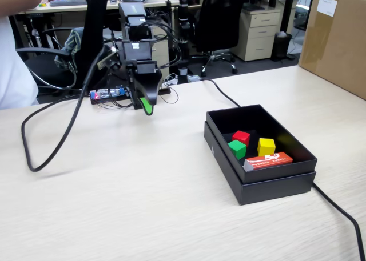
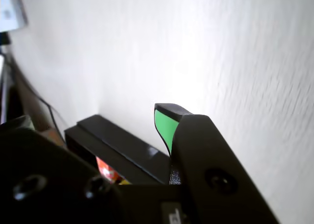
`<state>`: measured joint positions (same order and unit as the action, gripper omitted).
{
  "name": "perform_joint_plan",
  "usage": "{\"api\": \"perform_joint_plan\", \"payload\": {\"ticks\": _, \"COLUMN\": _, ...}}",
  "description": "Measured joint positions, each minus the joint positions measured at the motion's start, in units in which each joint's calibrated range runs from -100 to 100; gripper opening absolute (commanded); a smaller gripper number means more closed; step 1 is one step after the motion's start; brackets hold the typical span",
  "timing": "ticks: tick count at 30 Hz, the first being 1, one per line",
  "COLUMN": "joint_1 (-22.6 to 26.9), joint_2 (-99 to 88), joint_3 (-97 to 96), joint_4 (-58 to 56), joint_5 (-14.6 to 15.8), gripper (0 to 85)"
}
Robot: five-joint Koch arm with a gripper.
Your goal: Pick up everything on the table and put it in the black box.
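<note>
Green cube (image 1: pixel 237 149) sits inside the black box (image 1: pixel 274 122), near the box's middle, on the floor of the box. Red cube (image 1: pixel 241 137) is just behind it, nearly touching; yellow cube (image 1: pixel 266 147) lies to its right in the fixed view, a small gap between. An orange-and-white flat carton (image 1: pixel 267 161) lies in the box's front part, along the near wall, just in front of the yellow cube. The box stands in its wider black lid on the right half of the table (image 1: pixel 143 204).

Pincer (image 1: pixel 147 107) is well apart from the box, to its left in the fixed view, hanging low over the table's far part beside a small circuit board (image 1: pixel 107 93). Nothing is seen between its jaws. Only one green-faced tip is clear in each view, (image 2: pixel 167 123) in the wrist view, so whether it is released or clenched: cannot tell.

Wrist view: edge of the black box (image 2: pixel 117 145) behind the tip, a patch of orange-red inside it.

Thick black cable (image 1: pixel 57 141) loops across the table's left side; another runs past the box's right corner. Brown carton (image 1: pixel 337 38) at the far right.
</note>
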<state>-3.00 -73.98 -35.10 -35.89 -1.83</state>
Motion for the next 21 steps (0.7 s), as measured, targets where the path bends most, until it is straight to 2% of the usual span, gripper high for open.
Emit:
{"api": "perform_joint_plan", "payload": {"ticks": 8, "joint_1": 0.2, "joint_2": -23.0, "joint_3": -26.5, "joint_4": 8.9, "joint_5": -0.1, "gripper": 50.1}}
{"api": "perform_joint_plan", "payload": {"ticks": 15, "joint_1": 0.1, "joint_2": -24.7, "joint_3": -35.6, "joint_4": 16.2, "joint_5": -0.8, "gripper": 51.6}}
{"api": "perform_joint_plan", "payload": {"ticks": 21, "joint_1": 0.1, "joint_2": -24.7, "joint_3": -48.7, "joint_4": 29.4, "joint_5": -1.7, "gripper": 49.1}}
